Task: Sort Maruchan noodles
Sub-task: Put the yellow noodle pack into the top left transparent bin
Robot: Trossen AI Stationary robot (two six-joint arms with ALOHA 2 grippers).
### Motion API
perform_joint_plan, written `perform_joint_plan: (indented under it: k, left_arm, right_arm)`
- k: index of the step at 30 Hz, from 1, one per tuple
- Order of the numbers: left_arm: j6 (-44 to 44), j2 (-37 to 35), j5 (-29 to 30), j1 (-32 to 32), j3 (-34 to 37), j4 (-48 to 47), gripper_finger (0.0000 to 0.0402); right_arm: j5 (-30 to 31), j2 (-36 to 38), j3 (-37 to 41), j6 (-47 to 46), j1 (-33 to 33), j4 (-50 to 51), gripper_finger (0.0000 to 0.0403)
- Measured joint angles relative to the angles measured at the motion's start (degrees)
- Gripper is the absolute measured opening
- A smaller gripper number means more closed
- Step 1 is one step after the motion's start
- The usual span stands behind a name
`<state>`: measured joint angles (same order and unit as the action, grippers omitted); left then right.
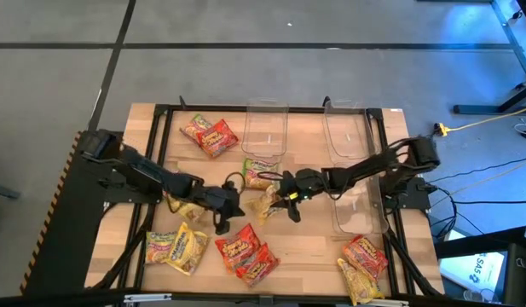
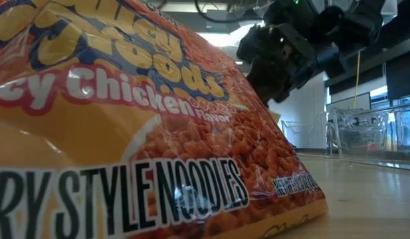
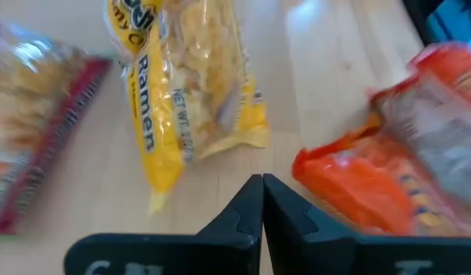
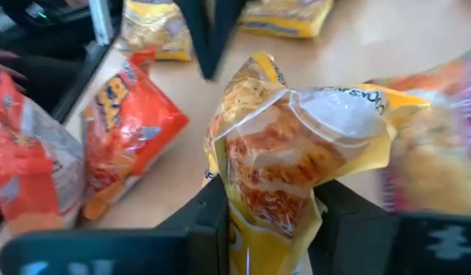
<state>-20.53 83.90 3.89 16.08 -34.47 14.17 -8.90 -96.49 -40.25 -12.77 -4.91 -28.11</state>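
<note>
Maruchan noodle packets lie scattered on the wooden table (image 1: 314, 247). My right gripper (image 4: 275, 229) is shut on a yellow packet (image 4: 277, 145) near the table's middle (image 1: 267, 205). Just left of it, my left gripper (image 3: 262, 200) is shut and holds nothing (image 1: 230, 207). It hovers between another yellow packet (image 3: 185, 99) and an orange one (image 3: 372, 183). A red packet and a green and pink one lie flat at the far left, and a light green one (image 1: 261, 171) lies beyond the grippers. An orange packet (image 2: 125, 133) fills the low view. My right gripper pinches the yellow packet's near end (image 4: 269, 210) between its two fingers (image 4: 212, 225), one on each flat side, and the plastic is crumpled there. The fingers come slanting down from the table's right. The packet sticks out ahead of the fingers; I cannot tell whether it is clear of the table.
Clear plastic bins stand at the far middle (image 1: 264, 128), the far right (image 1: 346, 128) and the right (image 1: 356, 209). More packets lie at the near left (image 1: 173, 247), the near middle (image 1: 245, 251) and the near right (image 1: 365, 260). The two grippers are close together.
</note>
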Motion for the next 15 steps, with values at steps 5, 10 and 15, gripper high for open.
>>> perform_joint_plan:
  k: [5, 10, 15]
  left_arm:
    - [3.5, -7.3, 3.9, 0.0, 0.0, 2.1, 0.0002]
    - [6.6, -10.6, 6.8, -0.4, 0.0, 7.8, 0.0003]
    - [5.1, -11.0, 9.1, -3.2, 0.0, 9.3, 0.0032]
  right_arm:
    - [4.9, 6.7, 0.0, 5.2, 0.0, 8.2, 0.0091]
    - [6.9, 11.5, 0.0, 7.5, 0.0, 13.7, 0.009]
    - [7.9, 14.5, 0.0, 8.8, 0.0, 16.7, 0.0089]
